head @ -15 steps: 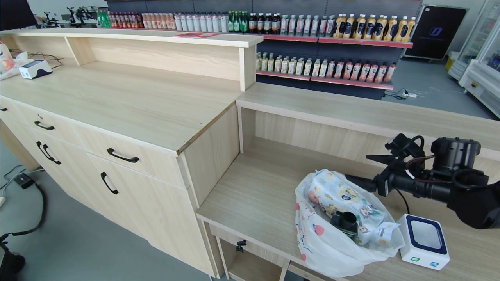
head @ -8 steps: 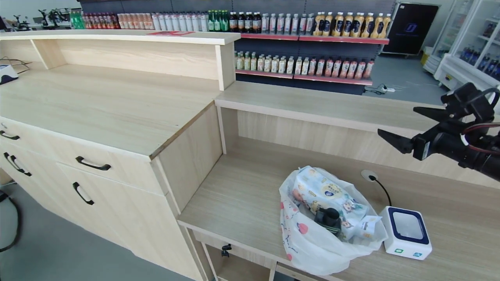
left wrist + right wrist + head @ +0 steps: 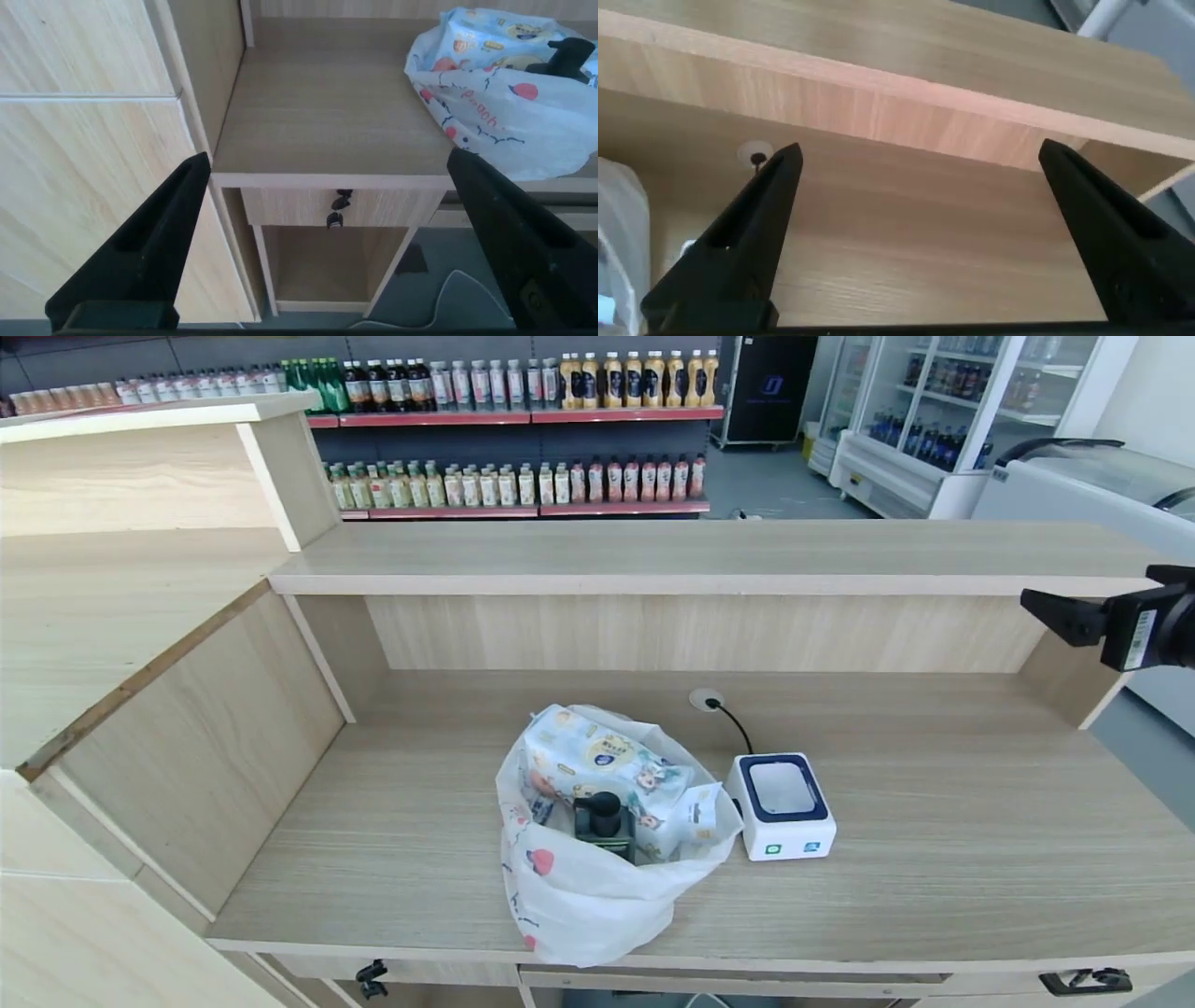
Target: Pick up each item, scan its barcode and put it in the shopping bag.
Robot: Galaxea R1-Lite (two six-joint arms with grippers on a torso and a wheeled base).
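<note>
The white printed shopping bag (image 3: 579,887) lies open on the lower counter (image 3: 934,859). Inside it I see a wet-wipes pack (image 3: 597,761), a dark bottle with a black cap (image 3: 605,817) and a small white packet (image 3: 695,807). The white barcode scanner (image 3: 780,793) stands just right of the bag. My right gripper (image 3: 1088,583) hangs open and empty at the far right, level with the upper ledge; in the right wrist view it (image 3: 920,149) faces the counter's back panel. My left gripper (image 3: 327,159) is open and empty, held well above counter height before the counter's front edge, left of the bag (image 3: 505,103).
A cable runs from the scanner to a hole (image 3: 707,698) in the counter top. The raised ledge (image 3: 709,555) runs along the back, and a taller counter (image 3: 93,616) walls off the left. A drawer handle (image 3: 1083,980) sits below the front edge. Bottle shelves stand behind.
The head camera has swung to the right, so the whole picture has shifted. My right gripper has drawn up and to the right, away from the bag, still open and empty.
</note>
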